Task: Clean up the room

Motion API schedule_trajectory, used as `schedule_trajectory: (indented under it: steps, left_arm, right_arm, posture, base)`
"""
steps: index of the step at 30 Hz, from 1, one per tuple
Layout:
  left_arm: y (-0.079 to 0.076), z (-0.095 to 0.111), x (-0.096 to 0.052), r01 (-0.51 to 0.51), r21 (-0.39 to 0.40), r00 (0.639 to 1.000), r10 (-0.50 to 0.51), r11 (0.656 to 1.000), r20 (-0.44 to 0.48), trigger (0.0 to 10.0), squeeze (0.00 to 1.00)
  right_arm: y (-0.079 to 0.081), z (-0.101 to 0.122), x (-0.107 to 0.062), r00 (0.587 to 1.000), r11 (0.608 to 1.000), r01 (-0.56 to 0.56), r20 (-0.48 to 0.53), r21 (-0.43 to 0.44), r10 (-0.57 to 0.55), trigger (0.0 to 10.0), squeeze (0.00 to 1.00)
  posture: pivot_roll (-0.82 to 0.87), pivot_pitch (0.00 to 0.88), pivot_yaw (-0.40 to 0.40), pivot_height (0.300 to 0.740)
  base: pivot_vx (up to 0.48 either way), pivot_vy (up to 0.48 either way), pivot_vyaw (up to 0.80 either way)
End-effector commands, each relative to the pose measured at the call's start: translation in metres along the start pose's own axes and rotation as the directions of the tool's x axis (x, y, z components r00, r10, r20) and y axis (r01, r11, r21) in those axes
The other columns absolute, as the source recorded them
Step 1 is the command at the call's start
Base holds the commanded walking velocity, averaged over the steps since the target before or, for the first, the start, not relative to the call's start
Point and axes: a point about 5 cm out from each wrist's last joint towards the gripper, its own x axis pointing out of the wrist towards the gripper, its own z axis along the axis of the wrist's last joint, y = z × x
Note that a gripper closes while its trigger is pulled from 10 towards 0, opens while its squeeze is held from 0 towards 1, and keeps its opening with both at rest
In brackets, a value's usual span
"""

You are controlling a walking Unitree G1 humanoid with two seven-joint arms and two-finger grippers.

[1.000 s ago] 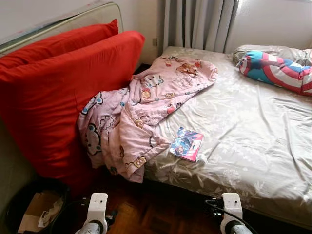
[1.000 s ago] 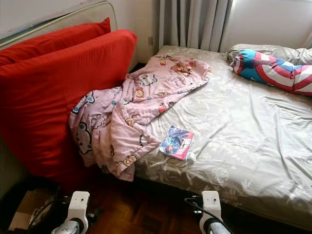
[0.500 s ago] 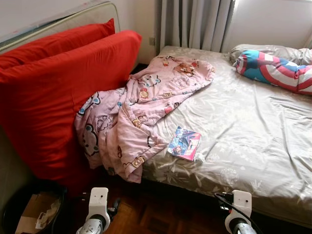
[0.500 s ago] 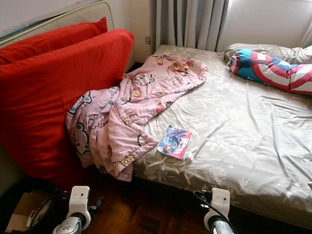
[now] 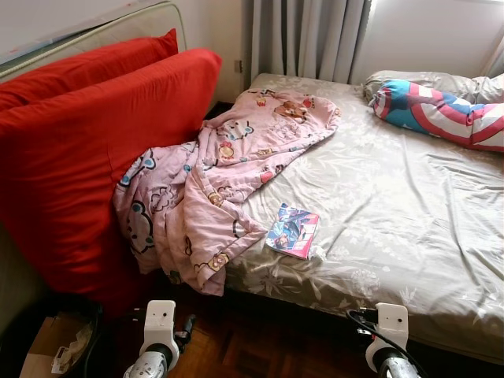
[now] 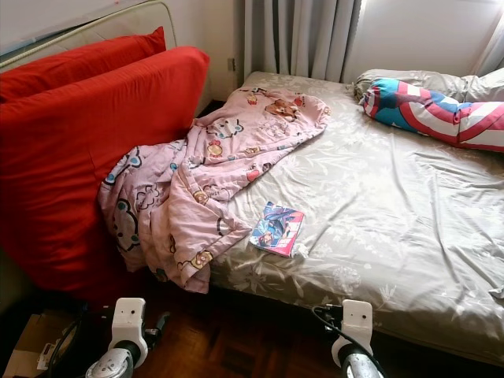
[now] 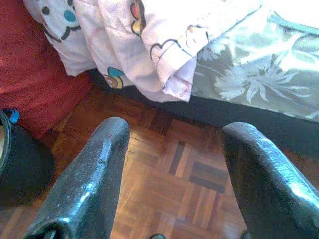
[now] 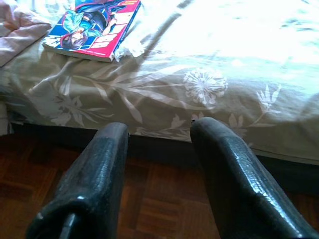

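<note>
Lettering on the comic book [image 8: 92,29] is unreadable.

Left end effector [image 7: 172,149] (fingers apart) above parquet floor [image 7: 174,169].

Bedroom, bed w/ floral sheet, red cushions alongside.
Bed [image 5: 394,197] in grey-beige floral sheet; 2 big red cushions [image 5: 79,157] upright against its left side; striped bolster [image 5: 433,110] at far right; grey curtains [image 5: 303,35] behind; dark parquet floor [image 7: 174,169] in front.
</note>
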Motion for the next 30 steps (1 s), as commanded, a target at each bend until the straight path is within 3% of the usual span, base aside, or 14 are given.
schedule_trajectory:
  steps: [1, 15, 20, 22, 30]
  left_arm:
    - [0.001, 0.0, 0.0, -0.006, -0.005, 1.0, 0.006, 1.0, 0.002, 10.0, 0.0]
    - [0.004, -0.012, -0.002, -0.008, -0.026, 0.994, 0.005, 1.0, -0.107, 10.0, 0.0]
    - [0.003, -0.017, -0.002, 0.011, 0.02, 0.985, -0.007, 1.0, -0.173, 10.0, 0.0]
    - [0.004, -0.019, -0.002, 0.01, 0.072, 0.978, 0.006, 0.997, -0.211, 10.0, 0.0]
    - [0.005, -0.023, -0.003, 0.0, 0.05, 0.97, 0.012, 0.999, -0.241, 10.0, 0.0]
  right_arm:
    - [0.001, 0.0, 0.001, 1.0, 1.0, -0.004, -0.004, 0.001, 0.004, 10.0, 0.0]
    - [0.004, -0.013, 0.0, 0.989, 0.998, -0.034, -0.142, -0.05, 0.027, 10.0, 0.0]
    - [0.002, -0.019, -0.001, 0.977, 1.0, -0.019, -0.212, -0.022, 0.014, 10.0, 0.0]
    - [0.001, -0.024, -0.002, 0.964, 1.0, -0.004, -0.266, -0.02, -0.001, 10.0, 0.0]
    - [0.003, -0.027, -0.003, 0.954, 0.999, -0.035, -0.299, -0.008, 0.031, 10.0, 0.0]
  posture:
    - [-0.02, 0.0, -0.049, 0.74]
    - [-0.03, 0.0, -0.025, 0.74]
    - [-0.03, 0.0, -0.04, 0.74]
    - [-0.03, 0.0, -0.042, 0.74]
    - [-0.02, 0.0, -0.044, 0.74]
  base:
    - [0.0, 0.0, 0.0]
    - [0.0, 0.0, 0.0]
    - [0.0, 0.0, 0.0]
    - [0.0, 0.0, 0.0]
    - [0.0, 0.0, 0.0]
